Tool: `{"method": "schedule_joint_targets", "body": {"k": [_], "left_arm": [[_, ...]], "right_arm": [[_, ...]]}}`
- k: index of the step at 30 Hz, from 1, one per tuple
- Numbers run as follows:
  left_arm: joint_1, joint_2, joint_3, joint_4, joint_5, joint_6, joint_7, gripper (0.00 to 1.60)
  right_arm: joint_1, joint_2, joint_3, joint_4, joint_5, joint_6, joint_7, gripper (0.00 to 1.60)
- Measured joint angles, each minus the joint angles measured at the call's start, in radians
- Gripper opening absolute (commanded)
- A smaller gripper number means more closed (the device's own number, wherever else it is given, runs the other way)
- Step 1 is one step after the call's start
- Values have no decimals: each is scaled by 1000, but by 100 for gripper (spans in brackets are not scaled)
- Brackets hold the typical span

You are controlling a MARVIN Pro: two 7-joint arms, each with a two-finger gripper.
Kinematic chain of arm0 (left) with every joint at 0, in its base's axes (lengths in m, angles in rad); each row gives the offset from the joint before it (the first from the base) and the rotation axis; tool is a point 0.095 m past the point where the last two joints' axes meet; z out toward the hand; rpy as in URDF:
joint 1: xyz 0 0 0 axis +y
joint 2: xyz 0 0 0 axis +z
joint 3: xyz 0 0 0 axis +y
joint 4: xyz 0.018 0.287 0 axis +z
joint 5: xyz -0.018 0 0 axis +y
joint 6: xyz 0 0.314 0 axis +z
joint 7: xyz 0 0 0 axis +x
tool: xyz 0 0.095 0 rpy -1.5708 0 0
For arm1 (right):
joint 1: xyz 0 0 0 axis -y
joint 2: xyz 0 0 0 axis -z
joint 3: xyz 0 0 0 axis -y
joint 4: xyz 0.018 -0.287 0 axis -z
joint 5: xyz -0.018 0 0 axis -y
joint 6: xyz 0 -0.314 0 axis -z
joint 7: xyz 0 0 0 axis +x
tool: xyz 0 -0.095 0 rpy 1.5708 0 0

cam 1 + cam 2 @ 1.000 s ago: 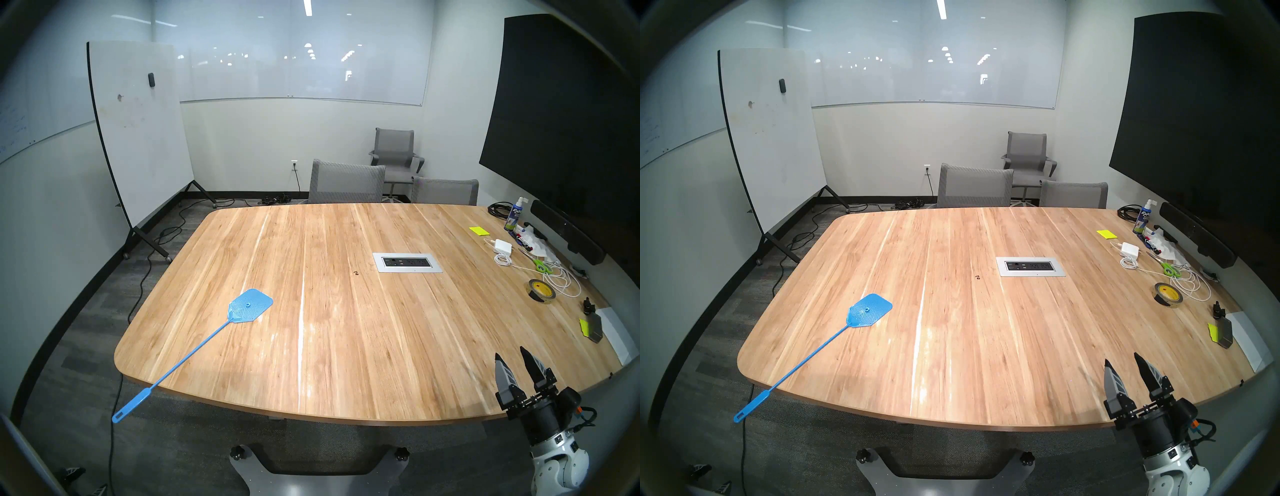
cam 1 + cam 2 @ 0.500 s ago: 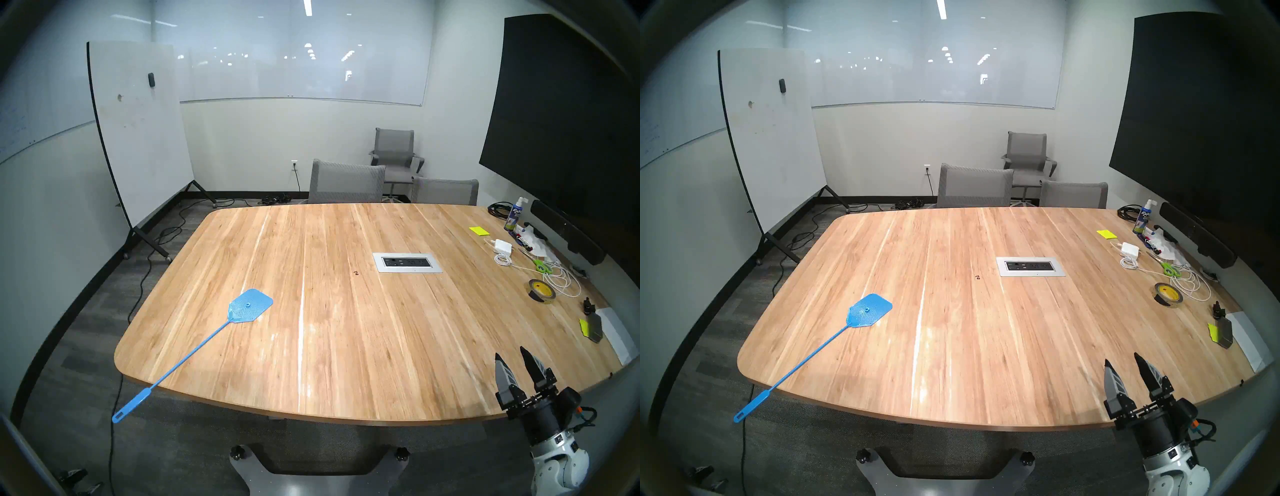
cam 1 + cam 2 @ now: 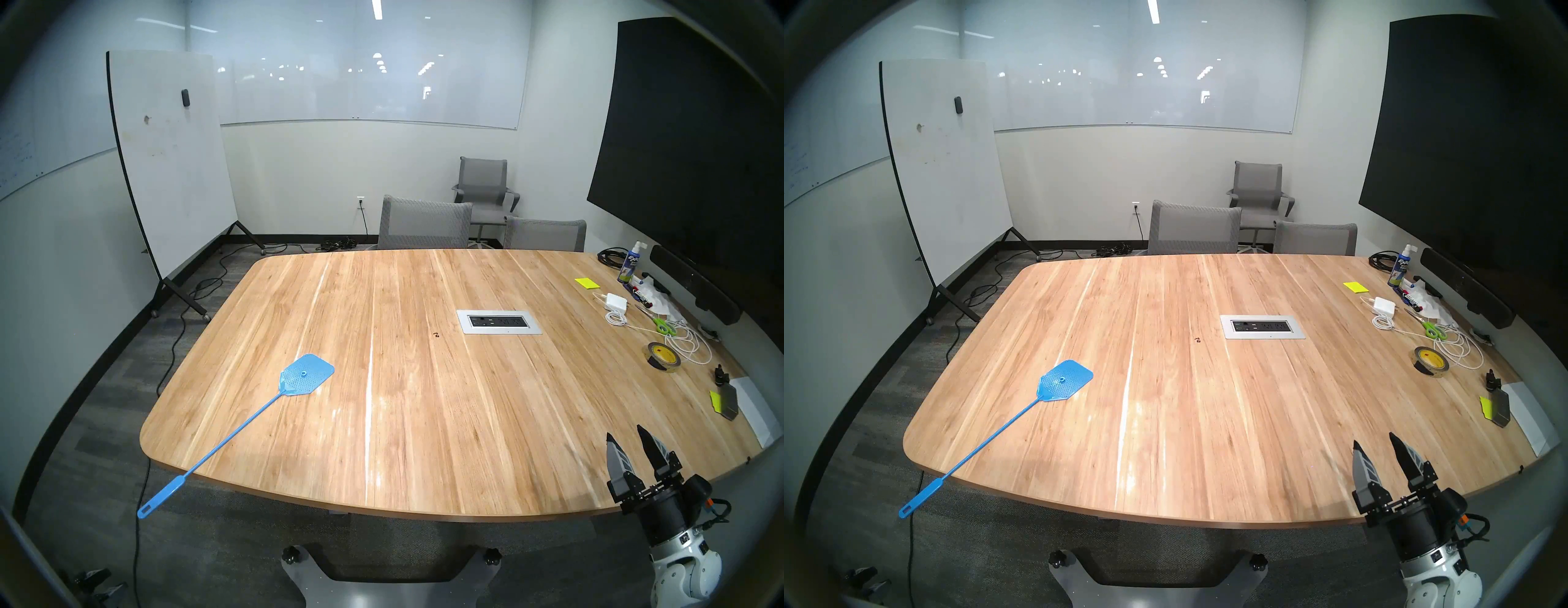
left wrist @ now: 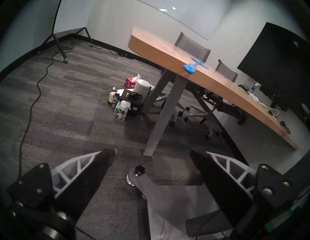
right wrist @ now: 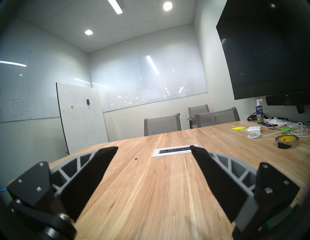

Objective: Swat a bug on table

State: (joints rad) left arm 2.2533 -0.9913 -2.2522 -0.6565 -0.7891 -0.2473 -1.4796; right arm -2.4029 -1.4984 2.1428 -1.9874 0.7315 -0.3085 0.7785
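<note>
The bug is a tiny dark speck on the light wood table, just left of the grey outlet panel; it also shows as the bug in the right wrist view. A blue swatter lies flat at the near left, its handle end sticking out past the table edge. My right gripper hovers open and empty over the near right corner. My left gripper is open and empty, low over the carpet, below the table top.
An outlet panel is set into the middle of the table. Along the right edge lie a tape roll, white cable, scissors, spray bottle, sticky notes and a black knob. Chairs stand at the far side. Tissue boxes and bottles sit under the table.
Dark finger shapes at the bottom left edge of the head views have shifted slightly. The swatter, the bug and my right gripper have not moved.
</note>
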Motion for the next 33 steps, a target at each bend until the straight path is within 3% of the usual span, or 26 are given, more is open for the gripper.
{"method": "schedule_joint_targets", "body": {"k": [22,33], "left_arm": [[61,63,99,-122,-225,208,0,160],[103,70,207,-246,-299,294,0,160]], "right_arm": [[1,-2,1,0,-1,1,1,160],[1,-3,2,0,-2,2,2,160]]}}
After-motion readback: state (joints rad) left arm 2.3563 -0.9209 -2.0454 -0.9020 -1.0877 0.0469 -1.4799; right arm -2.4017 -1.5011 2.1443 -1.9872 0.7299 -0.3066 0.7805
